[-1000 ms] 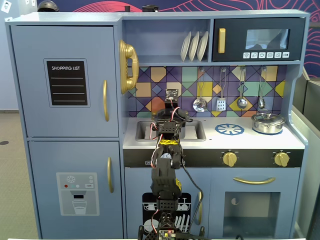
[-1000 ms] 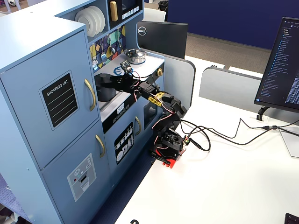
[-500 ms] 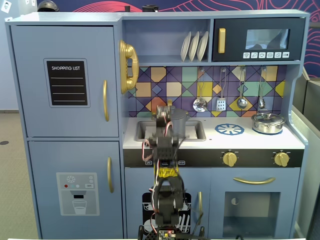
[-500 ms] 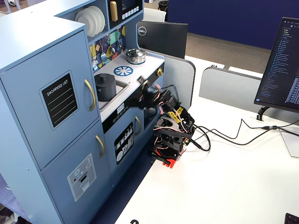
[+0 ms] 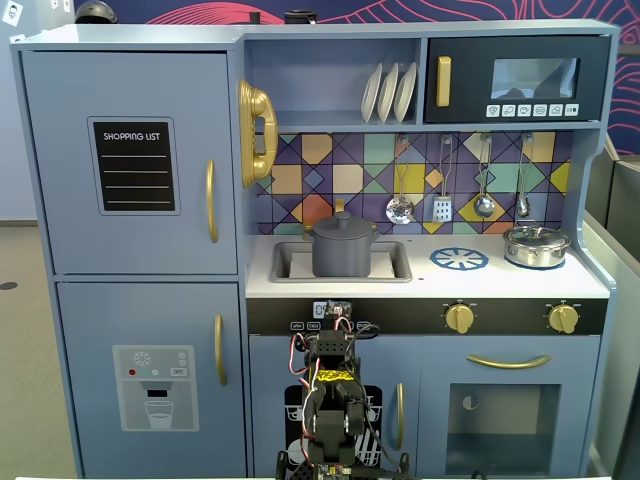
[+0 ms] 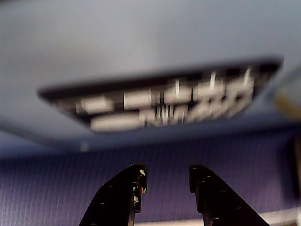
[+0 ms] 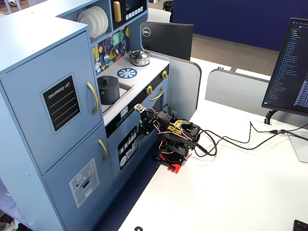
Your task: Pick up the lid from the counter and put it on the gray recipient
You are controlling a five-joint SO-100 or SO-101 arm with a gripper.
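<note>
Gripper [image 6: 165, 181]: we found the jaws slightly spread, holding and touching nothing. Gray pot [image 5: 343, 248]: we logged it standing in the sink [image 5: 392, 262], lid [image 5: 342, 222] on top.

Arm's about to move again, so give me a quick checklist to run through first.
1. Lid on the pot: ok, it sits on top of the pot, which stands in the sink.
2. Lid seated flush: ok, it sits level on the rim in a fixed view.
3. Fingers empty: ok, apart with nothing between them.
4. Arm clear of the counter: ok, folded low on the table.
5. Steel pot out of the way: ok, upright at the counter's right end in a fixed view.
</note>
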